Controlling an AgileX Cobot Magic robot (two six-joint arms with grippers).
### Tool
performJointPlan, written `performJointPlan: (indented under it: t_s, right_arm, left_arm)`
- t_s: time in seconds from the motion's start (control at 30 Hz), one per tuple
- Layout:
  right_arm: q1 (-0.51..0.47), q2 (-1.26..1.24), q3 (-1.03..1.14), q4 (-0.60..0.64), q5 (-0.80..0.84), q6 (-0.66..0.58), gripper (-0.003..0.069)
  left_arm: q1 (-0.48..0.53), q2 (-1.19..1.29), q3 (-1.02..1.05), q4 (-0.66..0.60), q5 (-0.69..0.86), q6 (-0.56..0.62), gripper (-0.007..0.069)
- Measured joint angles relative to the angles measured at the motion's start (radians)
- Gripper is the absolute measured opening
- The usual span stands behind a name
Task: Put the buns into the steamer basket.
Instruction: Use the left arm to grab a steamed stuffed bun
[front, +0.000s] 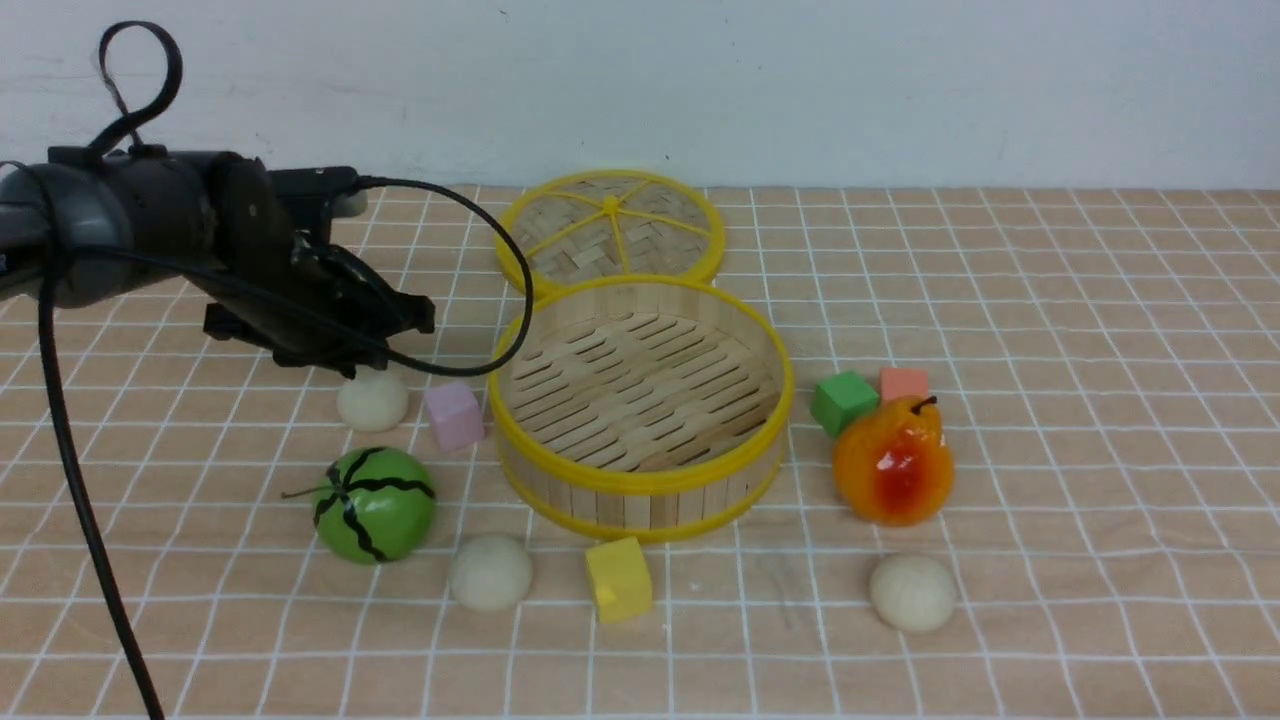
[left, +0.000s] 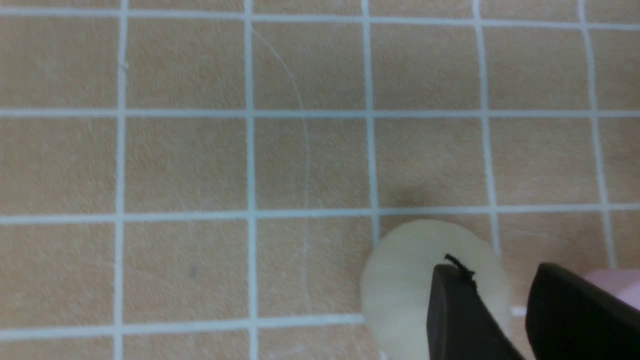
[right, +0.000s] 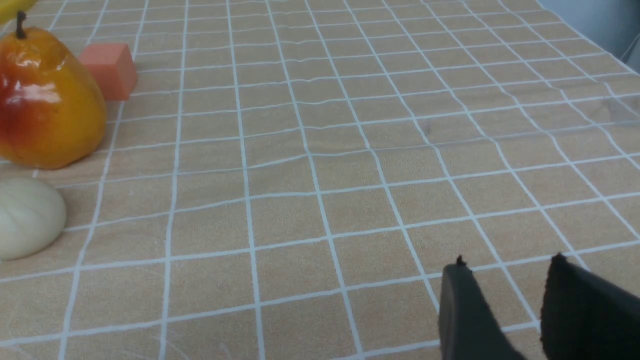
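The steamer basket (front: 640, 478), round bamboo with yellow rims, stands mid-table with nothing inside. One bun (front: 372, 400) lies left of it, beside a pink cube (front: 455, 414). My left gripper (front: 395, 325) hovers just above this bun. In the left wrist view the left gripper (left: 495, 270) is open, one finger over the bun (left: 400, 280) and the bun's edge and cloth in the gap. A second bun (front: 490, 572) lies in front of the basket, a third (front: 912, 592) at front right. My right gripper (right: 507, 262) is open over bare cloth, far from that bun (right: 27, 217).
The flat woven lid (front: 610, 230) lies behind the basket. A green striped melon (front: 375, 503) sits at front left, a yellow cube (front: 618, 578) in front of the basket. Right of the basket are a green cube (front: 843, 401), an orange cube (front: 904, 383) and a pear (front: 893, 462).
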Motion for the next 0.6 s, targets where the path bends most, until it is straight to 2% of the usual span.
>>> performJointPlan:
  t_s: [0.37, 0.47, 0.53, 0.6]
  right_arm:
    - [0.0, 0.0, 0.0, 0.0, 0.0, 0.0, 0.0241]
    - [0.0, 0.0, 0.0, 0.0, 0.0, 0.0, 0.0241]
    - [0.0, 0.0, 0.0, 0.0, 0.0, 0.0, 0.0241]
    - [0.0, 0.0, 0.0, 0.0, 0.0, 0.0, 0.0241]
  left_arm:
    - [0.0, 0.051, -0.002, 0.028, -0.013, 0.0, 0.0216]
    - [0.0, 0.051, -0.006, 0.028, -0.006, 0.0, 0.0192]
    - [0.0, 0.051, -0.017, 0.02, 0.021, 0.012, 0.0131]
    - [0.0, 0.052, -0.05, 0.004, 0.073, 0.052, 0.0027]
